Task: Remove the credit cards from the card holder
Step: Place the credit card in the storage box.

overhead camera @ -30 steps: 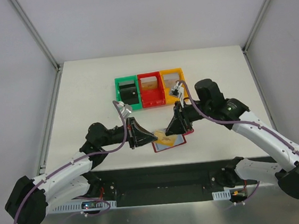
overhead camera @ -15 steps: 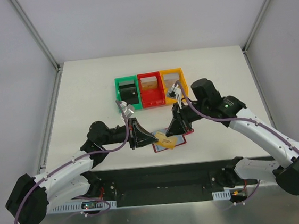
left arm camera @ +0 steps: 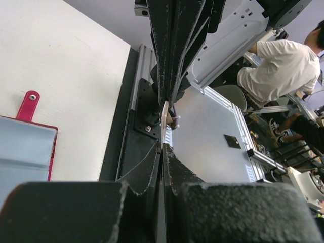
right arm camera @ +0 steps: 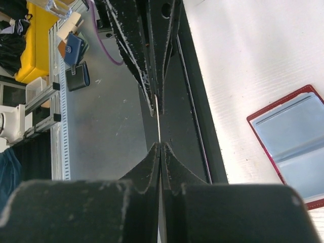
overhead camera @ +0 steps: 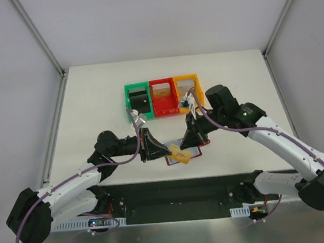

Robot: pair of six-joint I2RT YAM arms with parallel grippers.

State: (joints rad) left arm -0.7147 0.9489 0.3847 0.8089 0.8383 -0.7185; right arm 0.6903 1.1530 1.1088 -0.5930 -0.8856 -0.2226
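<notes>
L: left gripper [overhead camera: 166, 150] clamped tight on tan card [overhead camera: 180, 154] | R: right gripper [overhead camera: 183, 145] pinched on the same card, opposite edge | card: lower centre of overhead frame, just over open red wallet [overhead camera: 196, 153] lying flat on counter [overhead camera: 90, 100]

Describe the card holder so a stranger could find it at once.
On the white table, look near the front edge, between the left gripper and right gripper. The card holder lies open there: flat, dark red with grey-blue lining, unlike the boxy red bin behind.
</notes>
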